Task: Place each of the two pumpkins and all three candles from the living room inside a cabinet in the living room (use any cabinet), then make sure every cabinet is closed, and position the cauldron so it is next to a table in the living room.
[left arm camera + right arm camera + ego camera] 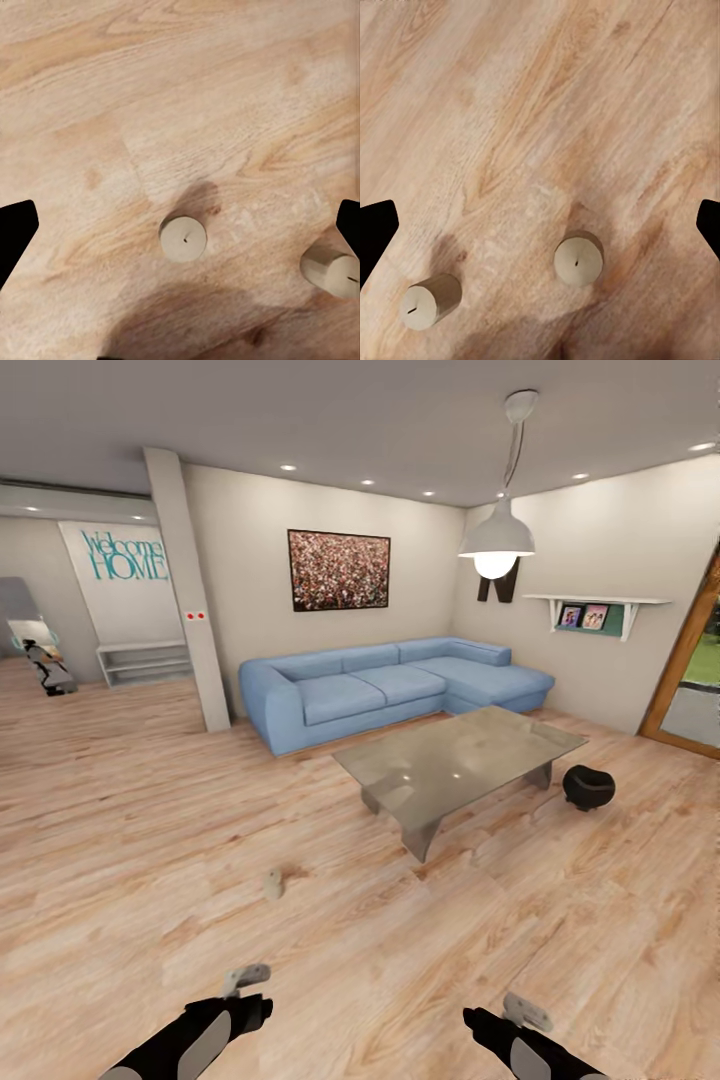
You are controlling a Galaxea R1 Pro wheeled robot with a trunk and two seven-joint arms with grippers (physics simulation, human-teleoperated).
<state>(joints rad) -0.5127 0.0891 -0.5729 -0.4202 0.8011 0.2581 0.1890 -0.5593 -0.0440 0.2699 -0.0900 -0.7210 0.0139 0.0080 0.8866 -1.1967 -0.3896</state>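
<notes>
A pale stubby candle (273,883) lies on the wood floor ahead of my arms, in front of the glass table (520,735). The black cauldron (588,787) sits on the floor by the table's right end. In the left wrist view two candles stand on the planks, one (183,238) central and one (334,271) at the edge. The right wrist view also holds two candles (578,258) (430,301). My left gripper (247,978) and right gripper (527,1010) hang low and open, holding nothing. The pumpkins and the cabinet are out of view.
A blue corner sofa (390,685) stands behind the table against the far wall. A white pillar (190,590) rises at the left, with a low white shelf (145,660) beyond it. A pendant lamp (496,540) hangs over the table. Open plank floor stretches to the left.
</notes>
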